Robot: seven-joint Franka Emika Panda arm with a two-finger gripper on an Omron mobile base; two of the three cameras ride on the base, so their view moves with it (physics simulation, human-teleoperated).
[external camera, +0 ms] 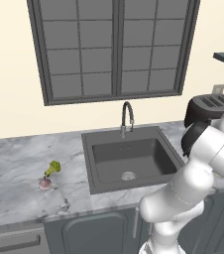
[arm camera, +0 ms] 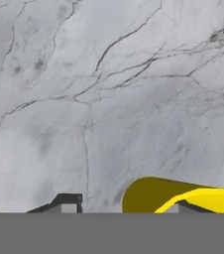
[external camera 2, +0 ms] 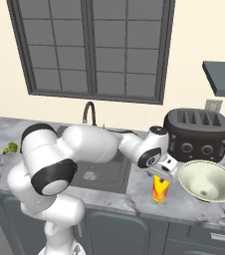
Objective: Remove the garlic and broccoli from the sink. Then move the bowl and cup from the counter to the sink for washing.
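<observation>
- Here, the yellow cup (external camera 2: pixel 159 188) is seen upright on the marble counter (external camera 2: pixel 134 199), between the sink (external camera 2: pixel 115 174) and the cream-green bowl (external camera 2: pixel 207 182).
- The gripper (external camera 2: pixel 163 174) is placed over the cup's rim; whether it is clamped cannot be told.
- The garlic (external camera: pixel 44 184) and broccoli (external camera: pixel 53 168) are seen on the counter, left of the sink.
- A dark toaster (external camera 2: pixel 198 133) is set behind the bowl.
</observation>
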